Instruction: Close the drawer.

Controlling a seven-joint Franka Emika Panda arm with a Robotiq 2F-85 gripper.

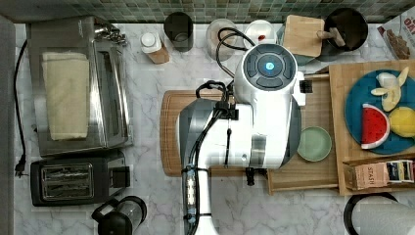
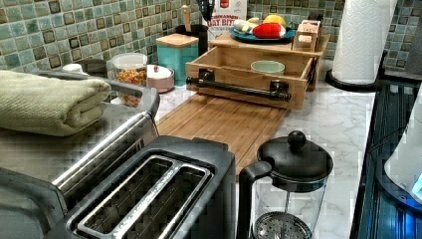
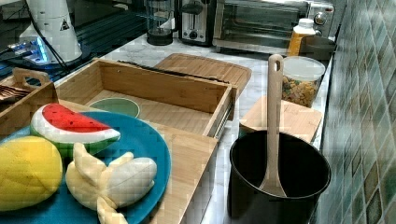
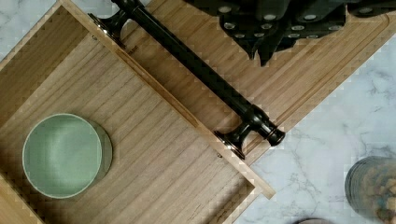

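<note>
Left view: shallow light-wood drawer (image 2: 234, 74) with its long black bar handle (image 2: 238, 88) stands pulled out over the grooved wooden cutting board (image 2: 224, 122), a pale green bowl (image 2: 267, 66) inside. Wrist view: the black gripper (image 4: 266, 28) hangs above the board just beside the handle, apparently not touching; whether its fingers are spread or closed I cannot tell.

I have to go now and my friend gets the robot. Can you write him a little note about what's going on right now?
Claw: above the cutting board, just outside the drawer's front, holding nothing; open or shut is hard to tell.
Drawer: pulled wide open, with a green bowl sitting inside.
Handle: the black bar is free, the claw isn't touching it.
Done: nothing yet.
Left: push the drawer front until it slides in under the wooden top.
</note>
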